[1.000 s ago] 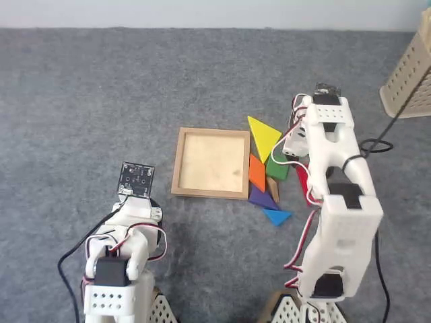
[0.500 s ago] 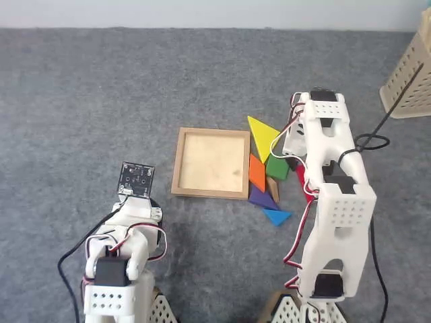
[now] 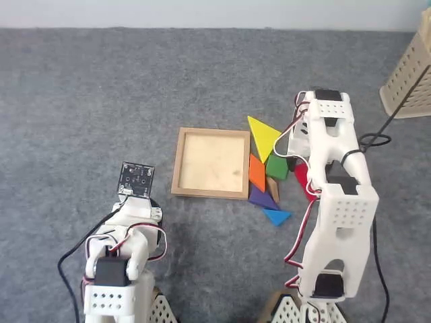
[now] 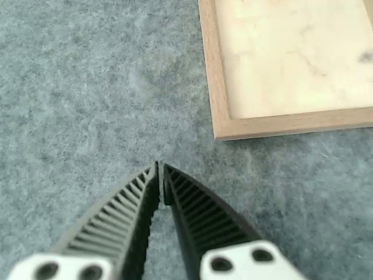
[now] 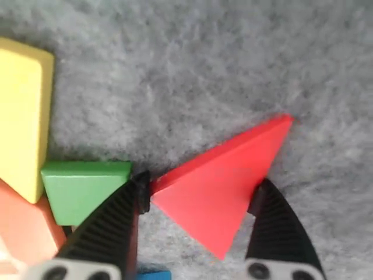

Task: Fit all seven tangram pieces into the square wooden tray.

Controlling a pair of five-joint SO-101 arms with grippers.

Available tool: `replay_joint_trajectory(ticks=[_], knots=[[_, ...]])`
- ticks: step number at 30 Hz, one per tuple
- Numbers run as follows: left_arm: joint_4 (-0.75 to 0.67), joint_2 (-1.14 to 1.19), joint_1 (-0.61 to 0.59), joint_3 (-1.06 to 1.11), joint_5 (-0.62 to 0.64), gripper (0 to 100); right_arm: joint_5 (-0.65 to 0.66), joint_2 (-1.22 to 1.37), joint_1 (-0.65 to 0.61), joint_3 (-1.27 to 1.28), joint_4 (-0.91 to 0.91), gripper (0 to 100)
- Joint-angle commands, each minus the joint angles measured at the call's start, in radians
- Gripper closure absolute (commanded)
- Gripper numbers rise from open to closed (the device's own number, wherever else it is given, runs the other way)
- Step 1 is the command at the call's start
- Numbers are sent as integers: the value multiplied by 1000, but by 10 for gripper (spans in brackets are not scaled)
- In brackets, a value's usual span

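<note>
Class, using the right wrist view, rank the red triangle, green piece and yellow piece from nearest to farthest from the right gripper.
1. Red triangle, straddled by the right gripper.
2. Green piece, just outside the gripper on one side.
3. Yellow piece, beyond the green piece.

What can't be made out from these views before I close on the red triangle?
High view: red triangle mostly hidden under the right arm; outline unclear.
Right wrist view: blue piece and orange piece cut off by the frame edge.
Left wrist view: tray cut off by the edge; far side unseen.
High view: brown piece too small to tell its shape.
</note>
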Motion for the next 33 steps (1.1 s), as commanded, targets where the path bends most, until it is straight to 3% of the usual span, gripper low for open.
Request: replay_joint_trajectory(ticks=[1,14,22,33], knots=[[5,-3,-5,-5,9,989,55,-97,5,-31,7,904],[5,-3,-5,-5,9,989,120,-478,-19,391,-251,904],[5,-3,-5,-5,9,989,176,-599,-102,463,-259,904],[5,-3,-5,-5,9,989,359,-700,151,454,-119,902]])
